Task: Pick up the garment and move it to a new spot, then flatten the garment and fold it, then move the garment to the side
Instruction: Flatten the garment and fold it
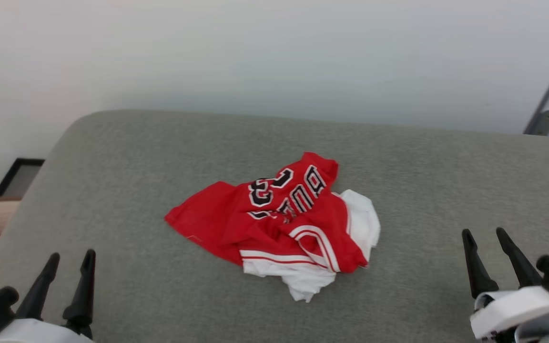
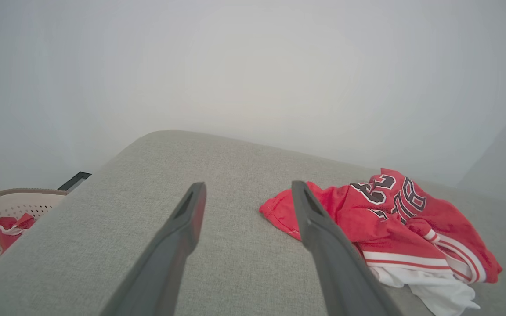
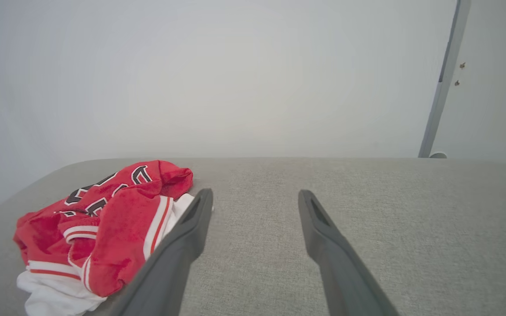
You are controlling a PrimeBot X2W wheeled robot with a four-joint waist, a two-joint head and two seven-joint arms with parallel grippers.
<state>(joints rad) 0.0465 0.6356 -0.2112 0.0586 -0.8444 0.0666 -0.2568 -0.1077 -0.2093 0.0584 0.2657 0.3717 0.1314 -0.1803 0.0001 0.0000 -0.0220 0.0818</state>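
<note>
- Claws both gape apart and empty: left claw (image 1: pixel 73 254) and right claw (image 1: pixel 483 231), at the near corners of the grey counter (image 1: pixel 136 157).
- Garment (image 1: pixel 274 219) lies crumpled mid-counter, well apart from both: red, white sleeves, striped trim.
- Black lettering creased, only partly readable.

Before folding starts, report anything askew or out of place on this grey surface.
The garment lies crumpled in a heap on the grey surface, its lettering bunched and white fabric spilling out from under the red. It touches neither the open left pincer nor the open right pincer. Nothing else there looks odd.
</note>
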